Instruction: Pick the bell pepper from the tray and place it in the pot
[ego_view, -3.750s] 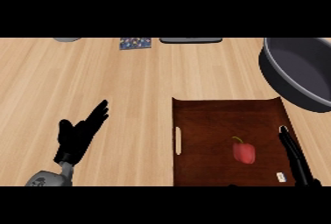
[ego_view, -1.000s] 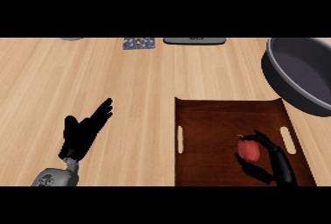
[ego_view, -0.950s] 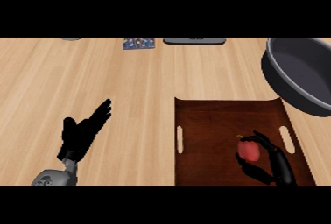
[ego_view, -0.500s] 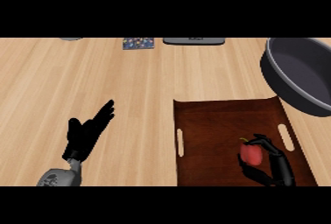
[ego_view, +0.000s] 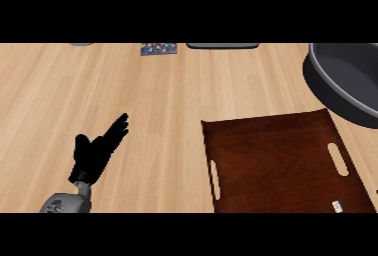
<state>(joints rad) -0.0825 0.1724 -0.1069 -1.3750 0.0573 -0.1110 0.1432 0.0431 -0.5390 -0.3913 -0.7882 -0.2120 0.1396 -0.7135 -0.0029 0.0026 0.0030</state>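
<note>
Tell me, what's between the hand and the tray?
Only bare wooden counter lies between the left hand and the tray, seen in the head view.

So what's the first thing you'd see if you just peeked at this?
Probably the big dark wooden tray at the lower right, with just a small white item showing on it. Then the dark grey pot at the right edge, and the black left hand resting open, lower left, on the pale counter.

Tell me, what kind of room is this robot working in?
Most likely a kitchen: a light wooden counter carries a large dark pot at the right edge and a brown wooden serving tray with slotted handles.
</note>
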